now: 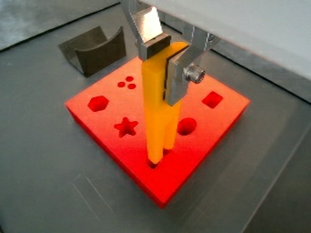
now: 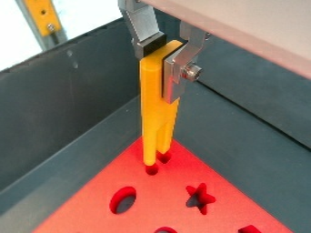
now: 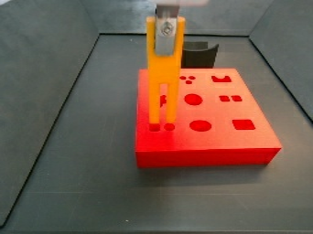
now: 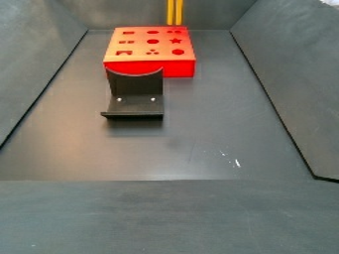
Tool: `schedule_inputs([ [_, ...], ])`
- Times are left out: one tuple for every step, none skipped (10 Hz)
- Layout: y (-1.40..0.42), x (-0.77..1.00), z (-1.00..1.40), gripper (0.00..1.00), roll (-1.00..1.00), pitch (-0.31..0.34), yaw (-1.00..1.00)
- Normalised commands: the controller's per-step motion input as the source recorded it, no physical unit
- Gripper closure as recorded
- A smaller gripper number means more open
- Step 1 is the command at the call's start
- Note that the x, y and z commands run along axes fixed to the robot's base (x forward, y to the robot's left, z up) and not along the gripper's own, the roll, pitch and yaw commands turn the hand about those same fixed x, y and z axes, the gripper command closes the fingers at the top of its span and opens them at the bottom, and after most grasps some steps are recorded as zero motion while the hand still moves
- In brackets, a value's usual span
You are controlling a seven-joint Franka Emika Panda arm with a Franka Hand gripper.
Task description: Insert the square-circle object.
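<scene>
The square-circle object (image 1: 159,105) is a long orange-yellow bar standing upright, also seen in a wrist view (image 2: 155,114) and a side view (image 3: 163,78). Its two prongs (image 2: 155,160) meet the holes at a corner of the red block (image 1: 115,105). My gripper (image 1: 165,56) is shut on the bar's upper end, also in a wrist view (image 2: 162,62). In a side view only the bar's lower end shows behind the red block (image 4: 150,50); the gripper is out of that view.
The red block (image 3: 214,123) has several shaped holes: star (image 1: 125,126), circle (image 1: 186,126), square (image 1: 214,99). A dark grey curved piece (image 1: 93,50) stands beside the block, also in a side view (image 4: 134,92). Grey bin walls (image 3: 49,110) surround the floor.
</scene>
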Motion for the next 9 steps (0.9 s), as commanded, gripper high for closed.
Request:
schedule_inputs([
  [0.00,0.16,-0.28,1.00,0.03,0.000,0.21],
  [0.00,0.00,-0.24,1.00,0.03,-0.001,0.07],
  [0.00,0.00,-0.22,1.00,0.03,0.000,0.03],
  [0.00,0.00,-0.21,1.00,0.03,-0.003,0.01],
  [0.00,0.17,-0.15,1.00,0.04,-0.006,0.02],
  [0.02,0.21,-0.11,1.00,0.03,0.000,0.00],
  [0.00,0.12,-0.11,1.00,0.04,0.000,0.00],
  [-0.03,0.02,-0.13,1.00,0.07,0.000,0.00],
  [0.00,0.00,-0.12,1.00,0.09,0.000,0.00],
])
